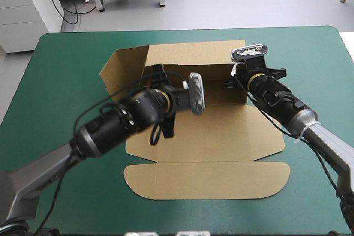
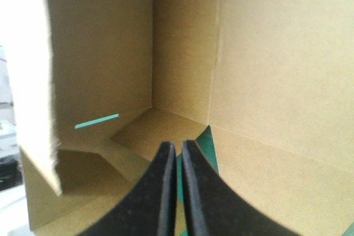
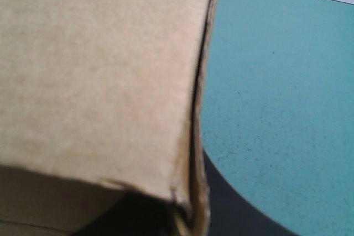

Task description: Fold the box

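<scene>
The brown box (image 1: 204,131) lies mid-table with its back wall and left wall (image 1: 123,67) raised and its lid (image 1: 207,179) flat toward the near edge. My left gripper (image 1: 159,74) is above the middle of the box, angled toward the back left corner. In the left wrist view its black fingers (image 2: 166,192) are shut (image 2: 178,156) with nothing between them, and the inner corner (image 2: 153,103) stands just ahead. My right gripper (image 1: 231,83) is at the right end of the box's back wall. In the right wrist view it is shut (image 3: 191,194) on that wall's edge (image 3: 194,136), which hides one finger.
Bare teal-green cover (image 1: 66,70) surrounds the box on all sides. A slit in the box floor shows teal-green (image 2: 97,120) below the left gripper. A white cabinet (image 1: 27,4) and a table frame stand beyond the far edge.
</scene>
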Available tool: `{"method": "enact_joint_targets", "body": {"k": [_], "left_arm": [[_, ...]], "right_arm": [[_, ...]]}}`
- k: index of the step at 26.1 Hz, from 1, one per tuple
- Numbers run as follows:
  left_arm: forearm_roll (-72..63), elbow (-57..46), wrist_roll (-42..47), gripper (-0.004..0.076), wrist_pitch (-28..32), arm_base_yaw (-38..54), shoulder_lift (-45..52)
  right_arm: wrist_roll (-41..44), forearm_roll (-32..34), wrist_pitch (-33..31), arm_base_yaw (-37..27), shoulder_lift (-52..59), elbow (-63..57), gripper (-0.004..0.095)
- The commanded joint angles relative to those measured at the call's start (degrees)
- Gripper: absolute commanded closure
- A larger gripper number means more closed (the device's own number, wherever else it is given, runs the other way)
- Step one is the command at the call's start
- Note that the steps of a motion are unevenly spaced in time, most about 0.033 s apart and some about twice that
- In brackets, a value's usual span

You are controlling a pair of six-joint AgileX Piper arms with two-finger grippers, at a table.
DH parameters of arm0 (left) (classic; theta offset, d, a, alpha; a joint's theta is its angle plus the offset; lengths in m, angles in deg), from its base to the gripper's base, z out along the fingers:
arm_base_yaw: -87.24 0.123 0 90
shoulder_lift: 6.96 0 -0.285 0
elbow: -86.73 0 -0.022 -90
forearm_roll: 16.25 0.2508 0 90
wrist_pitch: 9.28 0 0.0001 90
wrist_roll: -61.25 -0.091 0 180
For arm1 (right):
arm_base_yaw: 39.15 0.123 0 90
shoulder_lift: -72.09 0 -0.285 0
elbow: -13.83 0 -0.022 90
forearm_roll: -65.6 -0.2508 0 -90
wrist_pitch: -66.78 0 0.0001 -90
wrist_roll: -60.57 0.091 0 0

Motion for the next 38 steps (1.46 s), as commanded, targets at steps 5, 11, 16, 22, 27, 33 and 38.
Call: {"method": "enact_joint_targets", "body": {"k": [5, 11, 16, 22, 27, 33, 38], "left_arm": [[-13.93, 20.76, 19.59, 0.0709, -6.97, 29.62, 3.36], [-31.23, 12.5, 21.82, 0.0709, -10.49, 56.68, 4.33], [-36.19, 1.61, 21.82, 0.0709, -5.59, 65.05, 7.63], [-36.67, -13.43, 21.82, 0.0709, 2.32, 70.67, 15.7], [-37.14, -24.71, 21.82, 0.0709, 7.79, 74.25, 21.74], [-42.31, -34.73, 21.82, 0.0709, 14.32, 77.51, 23.32], [-47.11, -39.14, 21.82, 0.0709, 17.97, 81.46, 23.13]], "right_arm": [[-1.33, 0.92, -0.82, -0.2, 2.21, 1.97, 0.0929], [-1.33, 0.41, -1.56, -0.2, 2.21, 1.97, 0.0929], [-1.33, 0.41, -1.35, -0.2, 2.21, 1.97, 0.0929], [-1.33, -0.09, -1.24, -0.2, 2.21, 1.97, 0.0929], [-3.3, -3.63, -0.78, -0.2, 2.21, 1.97, 0.0929], [-9.01, -7.91, -0.8, -0.2, 2.21, 1.97, 0.0929], [-11.46, -8.88, -0.42, -0.2, 2.21, 2.25, 0.0929]]}}
